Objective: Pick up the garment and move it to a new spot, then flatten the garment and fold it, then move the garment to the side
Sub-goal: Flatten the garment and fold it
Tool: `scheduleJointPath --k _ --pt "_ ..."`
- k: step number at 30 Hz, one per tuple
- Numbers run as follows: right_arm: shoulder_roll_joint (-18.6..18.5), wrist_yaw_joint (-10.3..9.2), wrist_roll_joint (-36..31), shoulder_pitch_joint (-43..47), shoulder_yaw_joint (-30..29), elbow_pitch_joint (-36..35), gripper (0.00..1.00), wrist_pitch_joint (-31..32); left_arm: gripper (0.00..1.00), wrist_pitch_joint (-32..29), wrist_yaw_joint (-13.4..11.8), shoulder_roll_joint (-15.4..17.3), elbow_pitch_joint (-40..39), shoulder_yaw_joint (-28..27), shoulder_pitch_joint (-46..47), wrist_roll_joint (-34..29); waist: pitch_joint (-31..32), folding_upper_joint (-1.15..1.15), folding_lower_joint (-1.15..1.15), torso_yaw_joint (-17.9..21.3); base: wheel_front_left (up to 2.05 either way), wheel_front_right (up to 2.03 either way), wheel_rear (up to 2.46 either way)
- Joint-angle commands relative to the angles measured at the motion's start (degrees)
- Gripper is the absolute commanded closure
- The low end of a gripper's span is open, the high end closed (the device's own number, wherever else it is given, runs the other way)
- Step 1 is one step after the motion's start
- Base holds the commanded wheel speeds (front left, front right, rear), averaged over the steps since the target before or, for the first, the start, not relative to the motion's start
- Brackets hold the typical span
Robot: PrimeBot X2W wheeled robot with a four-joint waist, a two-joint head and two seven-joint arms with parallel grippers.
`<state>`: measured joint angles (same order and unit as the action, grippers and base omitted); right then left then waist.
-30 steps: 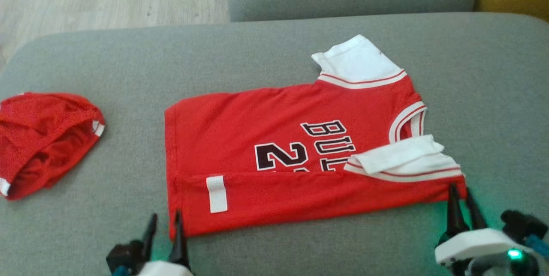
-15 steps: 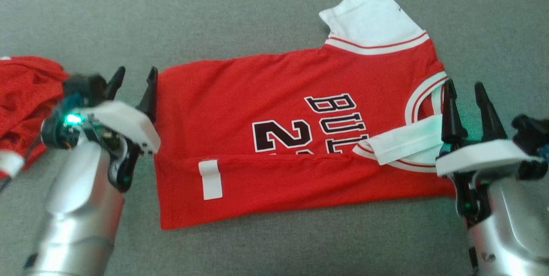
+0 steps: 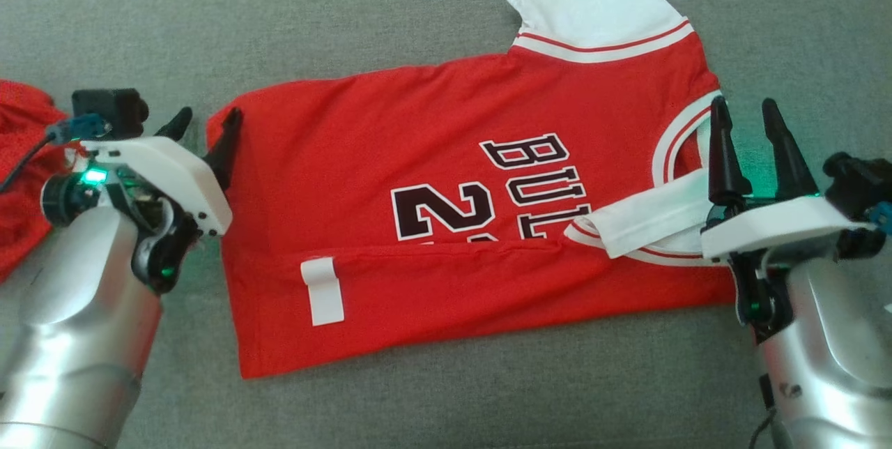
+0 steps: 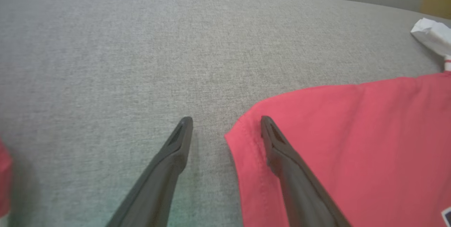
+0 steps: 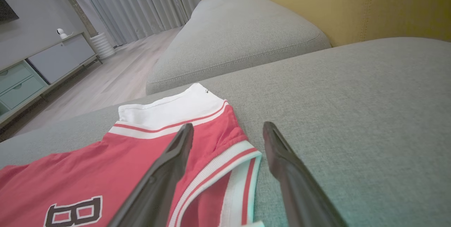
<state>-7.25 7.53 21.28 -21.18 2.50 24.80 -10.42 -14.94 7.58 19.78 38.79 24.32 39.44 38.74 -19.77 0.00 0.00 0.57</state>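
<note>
The garment (image 3: 446,177) is a red jersey with white sleeves and dark lettering. It lies flat on the grey cushion (image 3: 418,10) with its near long edge folded up over the front. My left gripper (image 3: 208,116) stands open at the far hem corner. In the left wrist view (image 4: 226,119), one finger is over the red cloth (image 4: 352,149) and the other over bare cushion. My right gripper (image 3: 743,106) is open at the striped collar (image 3: 679,142). The right wrist view (image 5: 228,125) shows the collar (image 5: 225,170) between its fingers. Neither gripper holds anything.
A second red garment (image 3: 17,177) lies bunched at the cushion's left end, just behind my left arm. Beyond the far edge are another grey cushion (image 5: 239,33), a yellow backrest (image 5: 352,1) and wooden floor (image 5: 116,75). Bare cushion lies in front of the jersey.
Both grippers have opened and gone from the jersey's near edge to its far hem corner and collar. The head camera has tilted down, shifting the whole picture.
</note>
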Motion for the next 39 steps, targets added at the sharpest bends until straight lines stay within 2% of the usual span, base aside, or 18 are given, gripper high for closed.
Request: scheduleJointPath --k 1,3,6,7,8,12,17,23,27,33,39 --pt "-0.62 -0.04 0.44 -1.49 1.44 -1.42 0.0 -0.62 0.0 0.61 -0.1 2.62 -1.14 -1.27 2.39 0.47 -0.16 0.0 0.0 0.03 0.0 0.0 0.0" --pt "-0.98 -0.04 0.4 -2.25 1.88 -1.2 0.0 -0.45 0.44 0.62 -0.1 2.73 -0.99 -0.2 2.49 1.44 -0.43 0.0 0.0 0.02 0.0 0.0 0.0" --pt "-1.8 -0.04 0.31 -4.0 2.43 -1.01 0.0 0.23 0.64 0.52 -0.09 2.96 -0.77 1.25 2.79 2.76 -0.8 0.0 0.0 -0.11 0.0 0.0 0.0" --pt "-2.11 -0.04 0.31 -4.77 2.55 -1.01 0.0 0.55 0.77 0.6 -0.09 3.08 -0.76 1.76 2.97 3.03 -0.95 0.0 0.0 -0.21 0.0 0.0 0.0" --pt "-2.44 -0.04 0.27 -5.64 2.68 -1.03 0.0 0.89 0.98 1.23 -0.09 3.29 -0.84 2.19 3.28 3.02 -1.09 0.0 0.0 -0.32 0.0 0.0 0.0" --pt "-3.86 -0.04 0.21 -9.88 2.95 -0.33 0.0 3.66 1.0 5.38 -0.09 3.56 -1.07 3.45 4.97 2.27 -1.58 0.0 0.0 -1.24 0.0 0.0 0.0" --pt "-6.27 -0.04 -0.9 -17.71 4.38 3.35 0.0 12.16 1.0 9.06 -0.09 2.17 -1.58 6.1 6.86 1.31 -2.35 0.0 0.0 -3.93 0.0 0.0 0.0" --pt "-9.54 -0.04 -3.6 -27.44 6.36 11.12 0.0 23.87 1.0 12.79 -0.09 -0.94 -2.52 9.83 8.99 0.93 -3.76 0.0 0.0 -9.44 0.0 0.0 0.0" --pt "-12.02 -0.04 -6.46 -32.31 5.41 16.65 0.0 28.86 1.0 14.77 -0.09 -3.25 -2.79 12.98 10.61 1.35 -5.17 0.0 0.0 -13.5 0.0 0.0 0.0" --pt "-14.63 -0.04 -11.19 -36.99 2.91 23.15 0.0 32.09 1.0 17.9 -0.09 -6.78 -2.24 17.47 13.12 2.33 -7.6 0.0 0.0 -18.15 0.0 0.0 0.0" --pt "-14.86 -0.04 -13.29 -38.62 2.47 26.11 0.0 32.62 1.0 20.11 -0.09 -8.1 -0.83 20.41 14.66 3.63 -8.72 0.0 0.0 -19.71 0.0 0.0 0.0"
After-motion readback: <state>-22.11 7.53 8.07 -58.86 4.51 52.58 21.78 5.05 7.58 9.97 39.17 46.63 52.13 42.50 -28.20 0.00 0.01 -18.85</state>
